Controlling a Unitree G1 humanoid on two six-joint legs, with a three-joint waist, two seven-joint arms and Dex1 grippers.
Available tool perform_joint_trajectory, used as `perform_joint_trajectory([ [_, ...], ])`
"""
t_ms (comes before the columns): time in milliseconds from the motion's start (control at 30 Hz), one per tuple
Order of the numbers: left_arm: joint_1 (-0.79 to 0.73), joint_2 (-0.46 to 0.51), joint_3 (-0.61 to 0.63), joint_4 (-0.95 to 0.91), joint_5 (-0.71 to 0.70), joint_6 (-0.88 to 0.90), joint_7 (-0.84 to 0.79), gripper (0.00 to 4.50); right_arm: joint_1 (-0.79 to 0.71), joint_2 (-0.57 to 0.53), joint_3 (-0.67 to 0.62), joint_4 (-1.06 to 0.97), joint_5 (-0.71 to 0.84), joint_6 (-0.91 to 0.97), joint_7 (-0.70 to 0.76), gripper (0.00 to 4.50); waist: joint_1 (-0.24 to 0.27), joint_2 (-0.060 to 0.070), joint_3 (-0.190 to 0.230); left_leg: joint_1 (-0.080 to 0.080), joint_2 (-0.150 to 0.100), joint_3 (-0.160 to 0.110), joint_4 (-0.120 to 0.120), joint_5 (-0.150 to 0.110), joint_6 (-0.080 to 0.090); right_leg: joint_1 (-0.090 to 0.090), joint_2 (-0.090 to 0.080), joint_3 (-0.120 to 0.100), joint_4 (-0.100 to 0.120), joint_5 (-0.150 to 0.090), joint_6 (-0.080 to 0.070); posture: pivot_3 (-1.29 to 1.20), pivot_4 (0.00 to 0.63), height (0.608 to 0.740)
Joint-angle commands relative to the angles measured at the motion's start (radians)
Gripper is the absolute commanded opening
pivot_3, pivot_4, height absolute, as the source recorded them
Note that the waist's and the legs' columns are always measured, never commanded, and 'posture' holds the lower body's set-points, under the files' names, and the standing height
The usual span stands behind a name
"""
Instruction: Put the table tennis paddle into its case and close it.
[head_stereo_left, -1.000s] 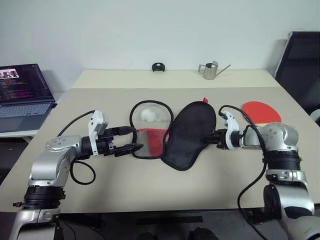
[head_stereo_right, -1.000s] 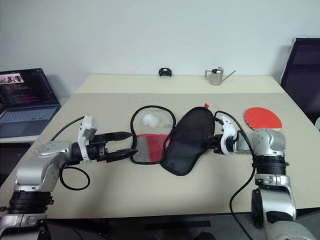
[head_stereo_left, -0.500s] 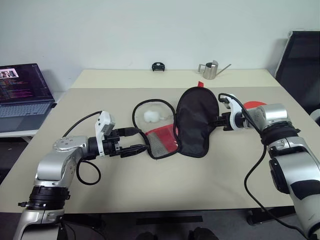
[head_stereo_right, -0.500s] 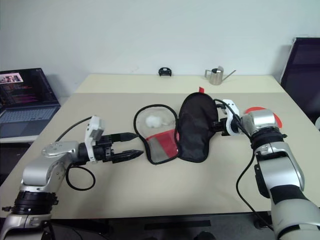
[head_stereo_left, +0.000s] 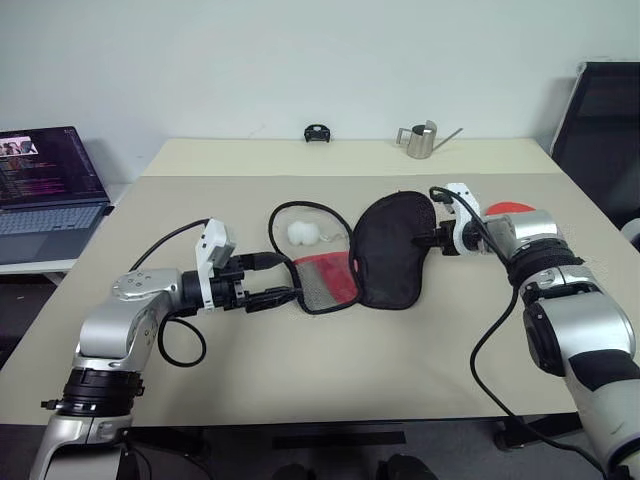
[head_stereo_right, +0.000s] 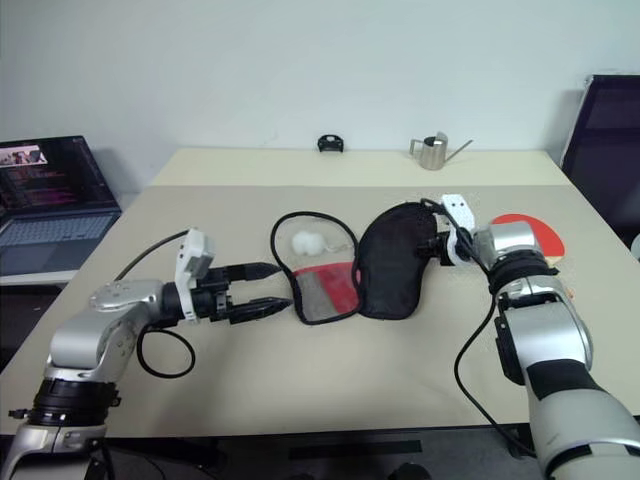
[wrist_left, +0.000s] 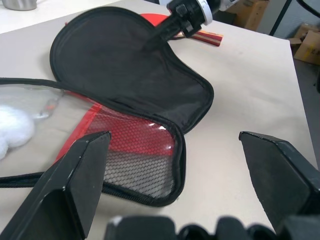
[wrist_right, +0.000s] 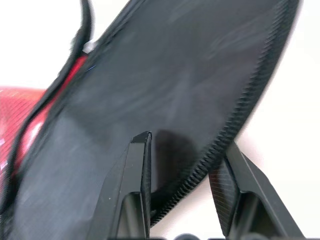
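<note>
Right gripper (wrist_right: 185, 165) astride case (head_stereo_left: 392, 250) edge, paddle (head_stereo_right: 522, 228) behind.

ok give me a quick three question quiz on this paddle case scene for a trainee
1. True or false: the table tennis paddle already lies inside the case.
2. Which gripper has the case's black flap edge between its fingers? A) left gripper B) right gripper
3. Fill in: the metal watering can stands at the table's ____ edge.

Key
1. False: it lies on the table beyond the right arm, outside the open case.
2. B: the zipper edge runs between its fingers in the right wrist view; the left gripper is open beside the red mesh half.
3. Far.
</note>
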Motion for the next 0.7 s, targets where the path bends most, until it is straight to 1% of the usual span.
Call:
perform_joint_trajectory([
  [33, -0.021, -0.001, 0.007, -0.024, -0.018, -0.002, 0.001, 4.5, -0.034, -0.034, -0.031, -0.004, -0.02, -0.027, 0.002, 1.68, -0.001, 0.0, 0.0, 0.0, 0.0, 0.0, 0.0, 0.0, 0.0, 0.0, 0.0, 0.0, 0.0, 0.0, 0.0, 0.0, 0.15, 0.74],
  [133, -0.024, -0.005, 0.003, -0.021, -0.016, -0.004, 0.0, 4.5, -0.025, -0.071, -0.037, -0.011, -0.035, -0.026, 0.015, 1.68, 0.001, 0.0, 0.0, 0.0, 0.0, 0.0, 0.0, 0.0, 0.0, 0.0, 0.0, 0.0, 0.0, 0.0, 0.0, 0.0, 0.15, 0.74],
  [700, -0.024, -0.006, 0.003, -0.021, -0.015, -0.004, -0.001, 4.5, -0.025, -0.064, -0.064, -0.01, -0.068, -0.026, 0.025, 1.68, -0.002, 0.0, 0.0, 0.0, 0.0, 0.001, 0.0, 0.0, 0.0, 0.0, 0.0, 0.0, 0.0, 0.0, 0.0, 0.0, 0.15, 0.74],
])
